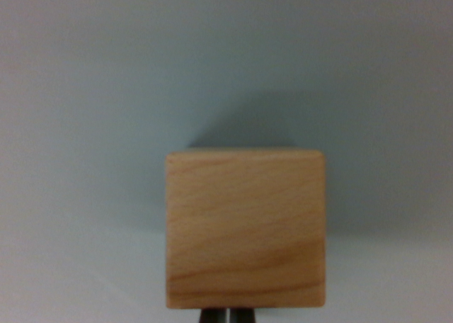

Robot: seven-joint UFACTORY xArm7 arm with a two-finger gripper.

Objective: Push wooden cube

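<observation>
At the very bottom of the wrist view, two dark tips of the tool (227, 316) peek out, with only a thin pale line between them. So little of the tool shows that one cannot tell if it is open or closed. Right above those tips sits the wooden cube (245, 229). Its bottom edge looks to meet the tips, but the picture is too blurry to say if they really touch. The cube is light brown with soft wavy lines in the wood. It sits a little toward the wrist view's right, in the lower half of the picture. Its front face looks almost square, with a straight top edge, straight sides and softly rounded corners. It stands flat and is not tipped. A dark shadow (297, 125) spreads out from the cube, above it and toward the wrist view's right. All around the cube lies the tabletop (85, 125), plain and pale grey-blue. The tabletop is bare above the cube, bare to the wrist view's left and bare to the wrist view's right. There is a lot of open room on every side that can be seen. No edge of the tabletop shows anywhere in the picture; the pale surface runs right out to the top and both sides.
</observation>
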